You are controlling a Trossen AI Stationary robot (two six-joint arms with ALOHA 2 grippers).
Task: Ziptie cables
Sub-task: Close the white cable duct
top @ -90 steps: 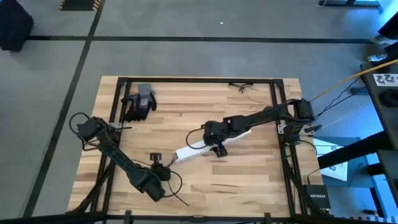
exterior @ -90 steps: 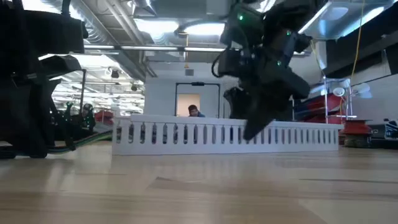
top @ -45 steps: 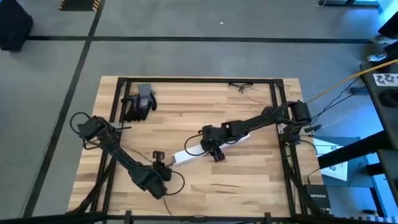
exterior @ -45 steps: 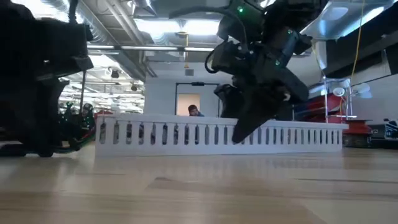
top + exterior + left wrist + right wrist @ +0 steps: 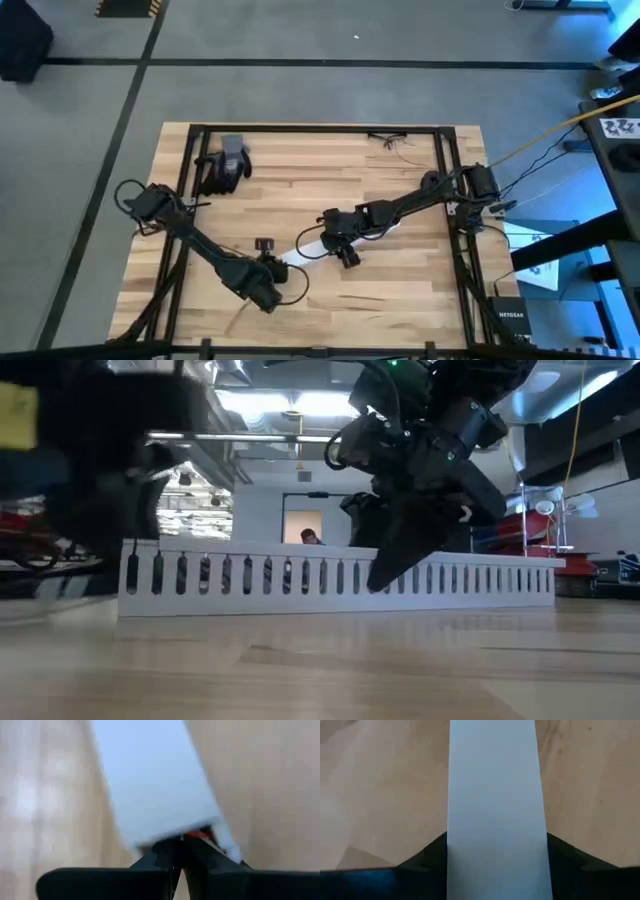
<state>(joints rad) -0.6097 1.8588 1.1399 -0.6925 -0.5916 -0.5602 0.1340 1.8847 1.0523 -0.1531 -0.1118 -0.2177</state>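
Now one white slotted strip (image 5: 312,244) lies mid-table: my right gripper (image 5: 336,247) straddles it, fingers apart; my left gripper (image 5: 272,271) is closed at its near end. Thin cables (image 5: 392,139) lie at the far edge; bare wood all around.

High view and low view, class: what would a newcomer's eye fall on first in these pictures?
Probably the long white slotted strip lying mid-table, standing like a little fence in the low view. Both dark arms meet over it: the right gripper straddles its middle, and the left gripper is at its near end. A dark glove lies at the far left corner.
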